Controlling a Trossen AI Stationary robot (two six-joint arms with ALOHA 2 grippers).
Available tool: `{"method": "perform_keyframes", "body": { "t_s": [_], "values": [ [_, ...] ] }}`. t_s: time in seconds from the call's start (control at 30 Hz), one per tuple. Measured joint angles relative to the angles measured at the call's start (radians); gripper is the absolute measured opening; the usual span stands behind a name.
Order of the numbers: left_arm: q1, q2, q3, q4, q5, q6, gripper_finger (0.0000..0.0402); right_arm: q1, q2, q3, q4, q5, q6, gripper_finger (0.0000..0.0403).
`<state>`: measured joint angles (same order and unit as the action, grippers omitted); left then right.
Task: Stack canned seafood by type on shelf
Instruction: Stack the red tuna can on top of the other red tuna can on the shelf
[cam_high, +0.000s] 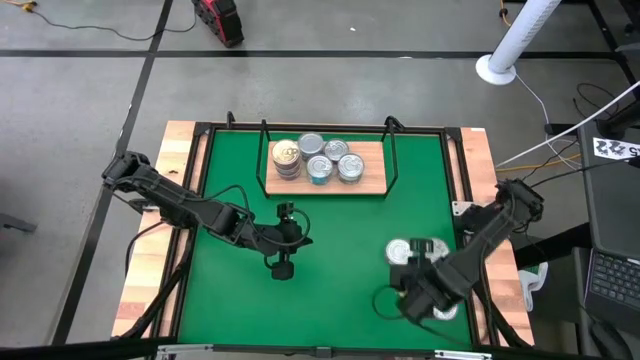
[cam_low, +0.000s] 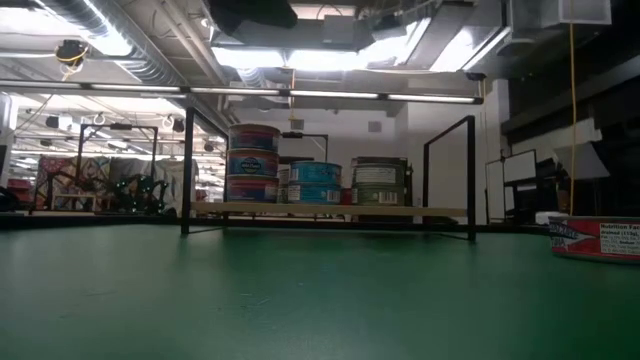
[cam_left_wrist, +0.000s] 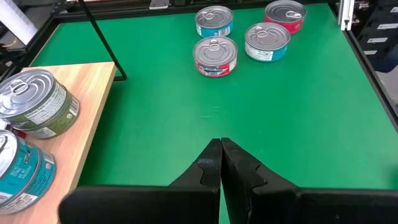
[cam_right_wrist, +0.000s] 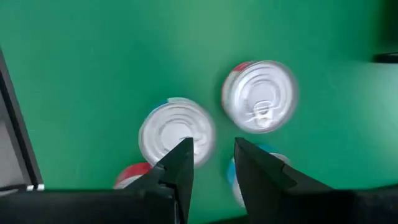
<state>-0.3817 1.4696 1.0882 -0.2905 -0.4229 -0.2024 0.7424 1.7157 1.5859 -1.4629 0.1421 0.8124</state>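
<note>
Canned seafood sits in two groups. We see several tins (cam_high: 318, 160) on the shelf (cam_high: 372, 181), a light-wood board with black wire uprights at twelve o'clock on the green mat (cam_high: 330, 240); one stack there stands three tins high in the low view. Four loose tins (cam_left_wrist: 215, 55) lie on the mat at about four o'clock, partly hidden under the right arm from above. The mat covers a wooden desk (cam_high: 150, 260) on a grey floor; behind it the low view shows a dim workshop with bright ceiling lights. The left gripper (cam_left_wrist: 221, 163) hovers near the mat's centre, fingers pressed together, holding nothing. The right gripper (cam_right_wrist: 211, 158) hangs over the loose tins, fingers narrowly apart and empty. We cannot read the tin labels.
</note>
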Motion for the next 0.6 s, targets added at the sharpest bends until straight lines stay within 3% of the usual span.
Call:
{"method": "perform_keyframes", "body": {
  "t_s": [0.27, 0.47, 0.6],
  "values": [
    [-0.007, 0.0, 0.0, 0.029, 0.0, 0.0, 0.0002, 0.068, 0.001, -0.225, 0.246, 0.081, 0.076, 0.0115],
    [-0.015, 0.0, 0.0, 0.041, 0.0, 0.008, 0.0002, -0.013, 0.002, -0.374, 0.292, 0.111, 0.074, 0.0115],
    [-0.015, 0.0, 0.0, 0.041, 0.0, 0.008, 0.0002, -0.074, 0.002, -0.434, 0.345, 0.07, 0.01, 0.0115]
  ]
}}
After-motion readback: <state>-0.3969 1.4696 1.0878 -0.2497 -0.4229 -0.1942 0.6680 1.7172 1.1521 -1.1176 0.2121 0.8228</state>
